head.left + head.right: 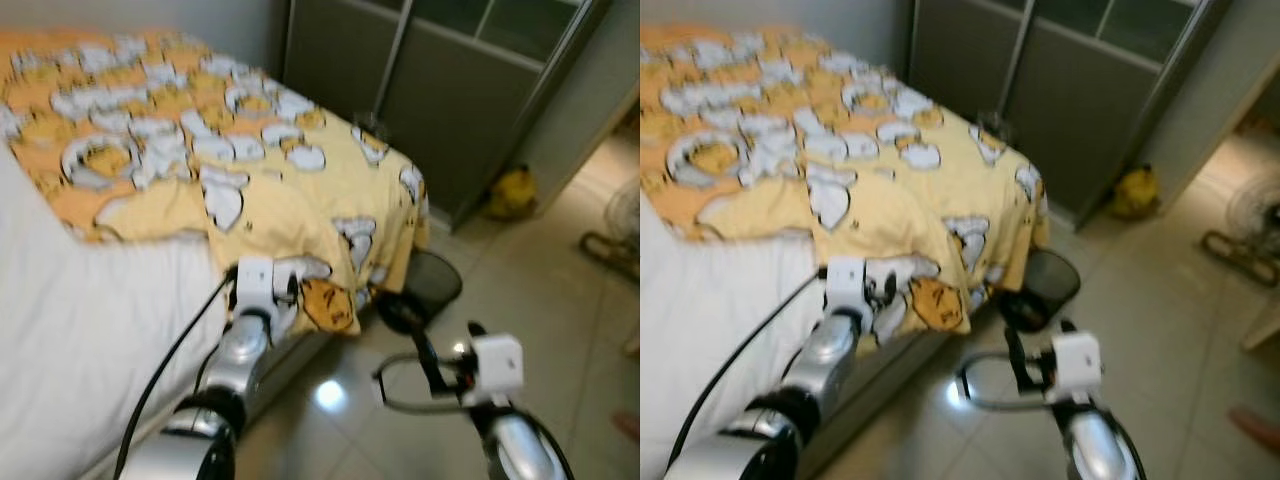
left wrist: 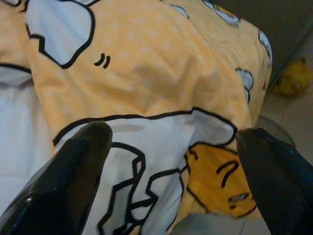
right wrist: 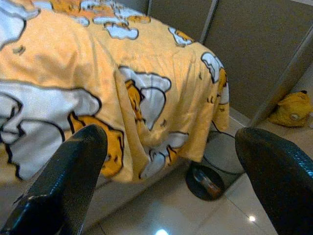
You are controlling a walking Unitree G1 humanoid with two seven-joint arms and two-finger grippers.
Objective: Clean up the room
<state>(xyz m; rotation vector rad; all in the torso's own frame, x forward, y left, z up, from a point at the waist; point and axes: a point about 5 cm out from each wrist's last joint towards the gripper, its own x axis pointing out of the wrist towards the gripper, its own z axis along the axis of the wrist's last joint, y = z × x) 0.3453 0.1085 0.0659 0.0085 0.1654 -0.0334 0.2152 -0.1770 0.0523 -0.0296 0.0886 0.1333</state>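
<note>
A yellow blanket (image 1: 250, 190) printed with white and orange cartoon shapes covers the far part of the bed, and its corner (image 2: 210, 171) hangs over the bed's side. My left gripper (image 2: 173, 137) is open right at that corner, one finger (image 2: 73, 171) on each side of the white-and-orange patch, gripping nothing. My right gripper (image 3: 171, 142) is open too, held high above the tiled floor and pointing at the draped end of the blanket (image 3: 161, 107). In the left eye view the right gripper (image 1: 405, 350) sits just short of a black wire basket (image 1: 425, 290).
A bare white sheet (image 1: 90, 330) covers the near part of the bed. Grey wardrobe doors (image 1: 440, 90) stand behind it, with a yellow object (image 1: 512, 192) on the floor at their foot. A fan (image 1: 615, 235) stands at the right on the tiled floor (image 1: 540, 290).
</note>
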